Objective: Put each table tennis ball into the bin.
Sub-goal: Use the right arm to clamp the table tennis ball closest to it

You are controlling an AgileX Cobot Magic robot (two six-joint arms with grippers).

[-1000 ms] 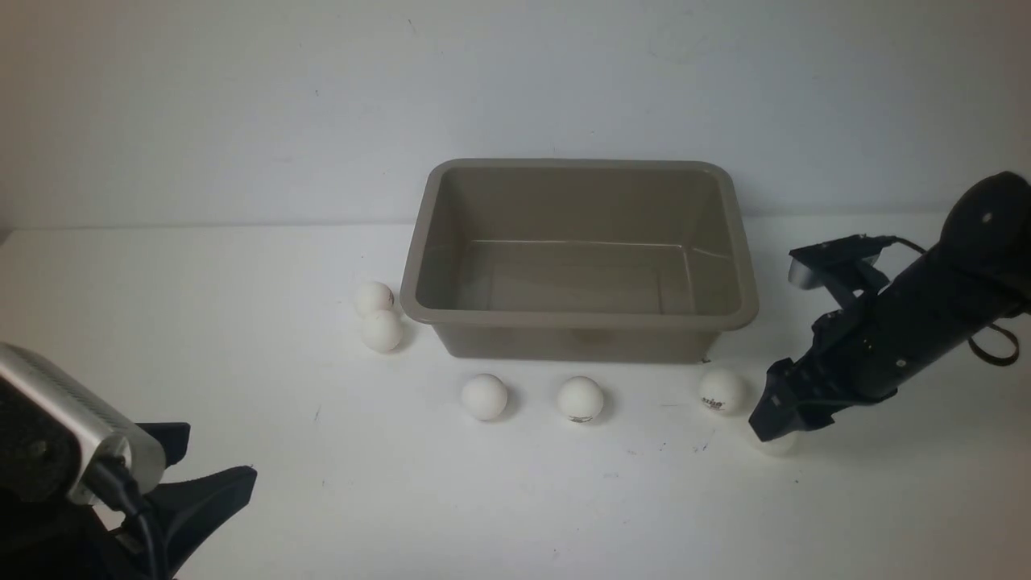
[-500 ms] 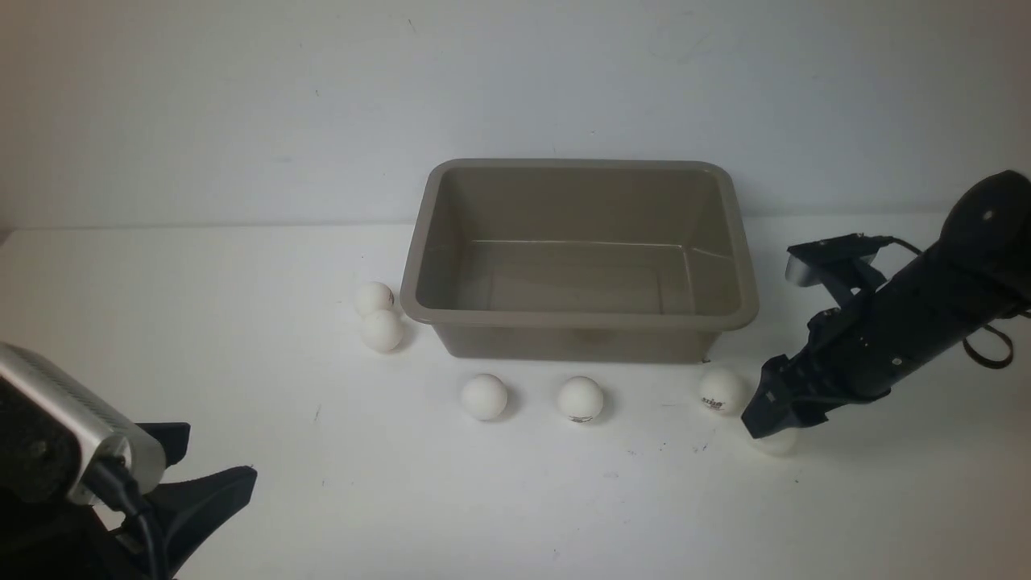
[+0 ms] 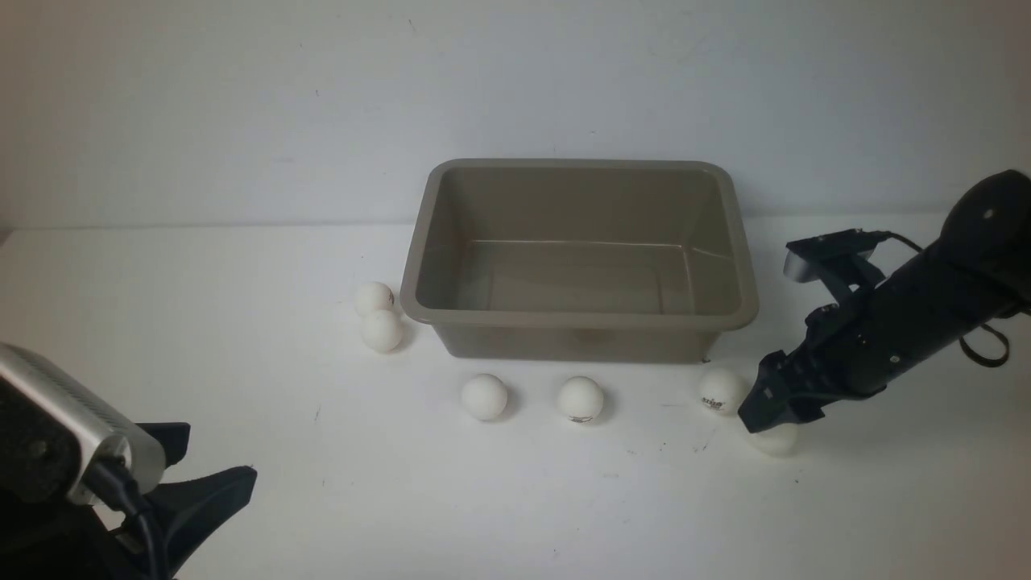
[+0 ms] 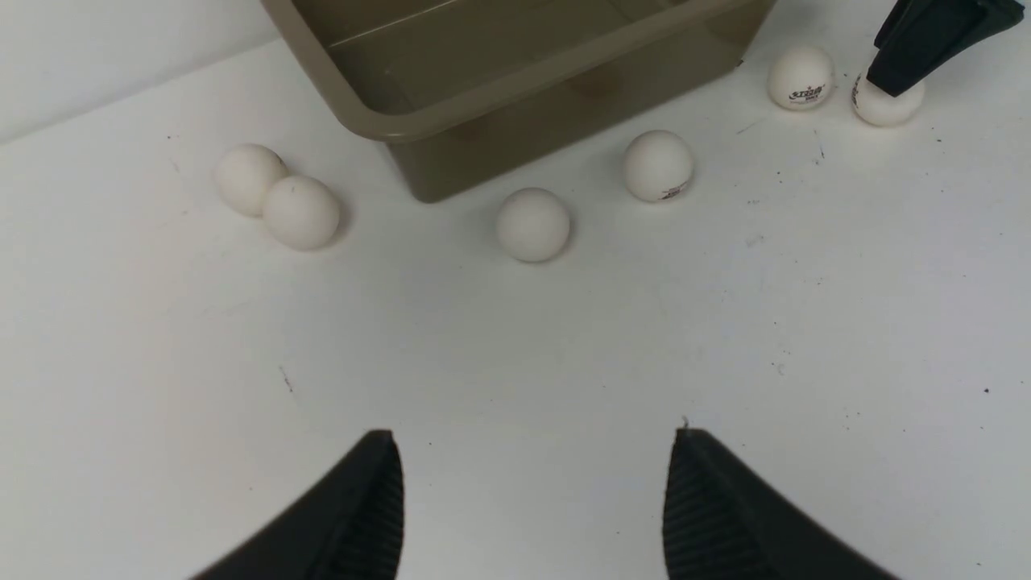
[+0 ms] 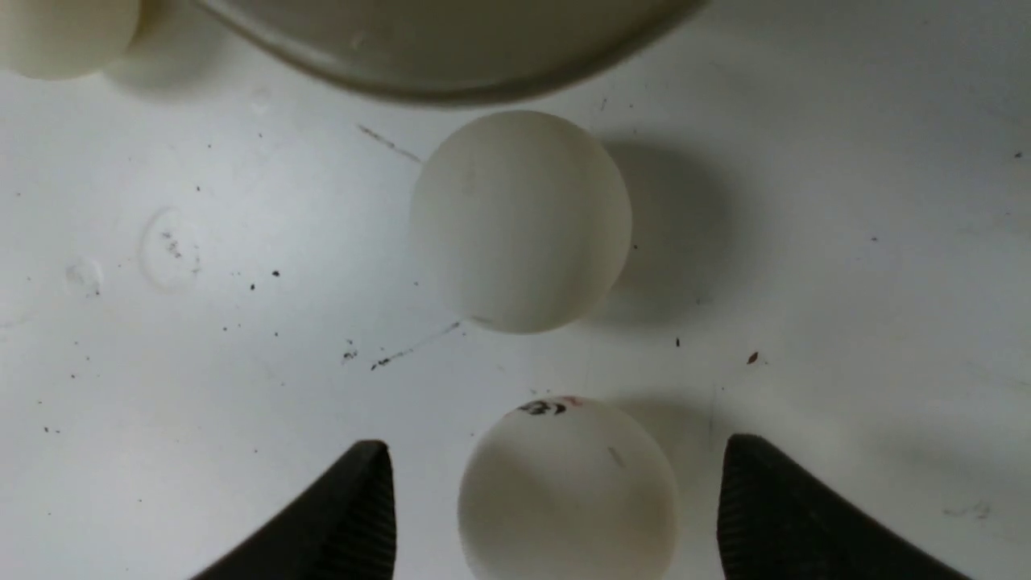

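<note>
Between the right gripper's (image 5: 556,448) black, finely ribbed fingers (image 5: 362,515) sits a matt white ball (image 5: 568,483) with dark print; the second ball (image 5: 521,221) just beyond its tips is equally matt. The bin (image 3: 580,342) farther ahead looks like smooth, faintly glossy plastic, and the table (image 3: 403,499) beneath is matt white, speckled and scuffed.

Four balls (image 3: 484,396) lie before the bin (image 3: 578,320), a touching pair (image 3: 382,331) left of it.

A white matte bench (image 3: 242,379) spreads across the scene, flecked with small dark specks and faint scuffs. Behind the bench rises a plain pale wall (image 3: 242,105), meeting the bench's far edge in a straight seam. Soft, even light throws weak shadows.
</note>
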